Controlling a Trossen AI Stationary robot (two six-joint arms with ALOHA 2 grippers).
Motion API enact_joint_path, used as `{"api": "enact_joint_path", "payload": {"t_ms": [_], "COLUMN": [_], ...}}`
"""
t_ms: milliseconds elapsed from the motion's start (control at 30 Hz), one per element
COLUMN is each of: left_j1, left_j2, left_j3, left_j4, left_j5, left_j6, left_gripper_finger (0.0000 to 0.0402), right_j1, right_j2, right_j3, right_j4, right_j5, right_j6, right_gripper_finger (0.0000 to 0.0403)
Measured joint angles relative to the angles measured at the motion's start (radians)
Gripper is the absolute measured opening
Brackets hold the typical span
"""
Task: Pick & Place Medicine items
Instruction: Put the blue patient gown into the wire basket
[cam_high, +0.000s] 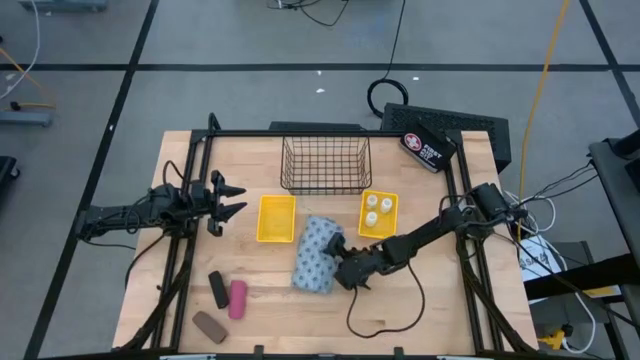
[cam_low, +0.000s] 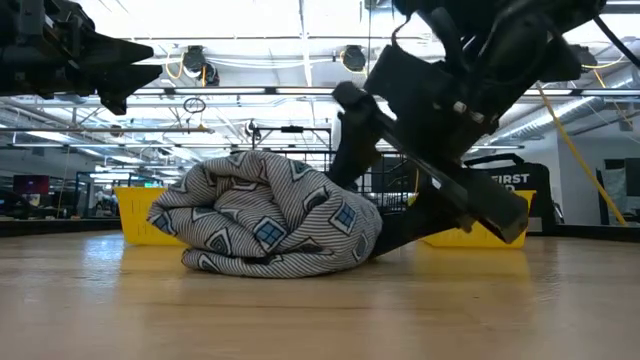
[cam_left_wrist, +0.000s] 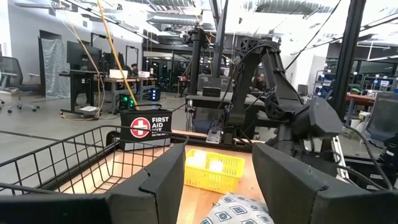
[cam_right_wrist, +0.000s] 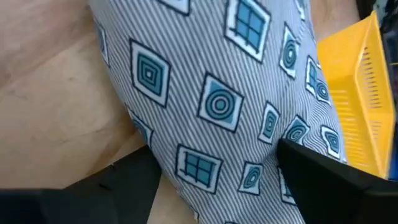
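The pouch (cam_high: 316, 255) lay mid-table between two yellow trays (cam_high: 277, 218), the right gripper (cam_high: 343, 263) spread around its right edge. Three white bottles (cam_high: 377, 212) sat in the right tray (cam_high: 392, 228). A wire basket (cam_high: 324, 165) stood beyond. Far right, a case (cam_high: 427, 150) read "FIRST AID". The left gripper (cam_high: 232, 198) hovered open at left.

Blue-grey patterned pouch (cam_high: 316, 256) lies crumpled mid-table; three white bottles (cam_high: 377, 211) sit in a yellow tray; black (cam_high: 217, 289), pink (cam_high: 238, 298), brown pieces (cam_high: 209, 325) lie front-left.

Right gripper (cam_high: 342, 268) fingertips hidden where they meet the blue-grey patterned soft pouch (cam_high: 316, 255); can't tell if clamped. Pouch cut off by frame edges in right wrist view. Three tiny white round bottles (cam_high: 377, 211): labels too small to read.
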Motion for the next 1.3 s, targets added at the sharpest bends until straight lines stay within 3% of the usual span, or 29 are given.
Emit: {"api": "enact_joint_path", "payload": {"t_ms": [200,400,533,767,1033,1300], "left_j1": [0.0,0.0,0.0,0.0,0.0,0.0], "left_j2": [0.0,0.0,0.0,0.0,0.0,0.0], "left_j3": [0.0,0.0,0.0,0.0,0.0,0.0], "left_j4": [0.0,0.0,0.0,0.0,0.0,0.0], "left_j5": [0.0,0.0,0.0,0.0,0.0,0.0], "left_j6": [0.0,0.0,0.0,0.0,0.0,0.0], "left_gripper_finger": [0.0198,0.0198,0.0198,0.0198,0.0198,0.0198], "right_j1": [-0.021,-0.025,-0.034,-0.026,-0.032,-0.058], "right_j2": [-0.004,0.001,0.001,-0.046,-0.223,-0.381], "right_j3": [-0.057,-0.131,-0.137,-0.14,-0.141,-0.14], "right_j4": [0.074,0.269,0.285,0.292,0.292,0.298], "right_j5": [-0.108,-0.138,-0.145,-0.137,-0.144,-0.145], "right_j6": [-0.006,-0.023,0.005,0.024,0.208,0.245], "right_gripper_finger": [0.0223,0.01,0.002,0.0017,0.0015,0.0015]}}
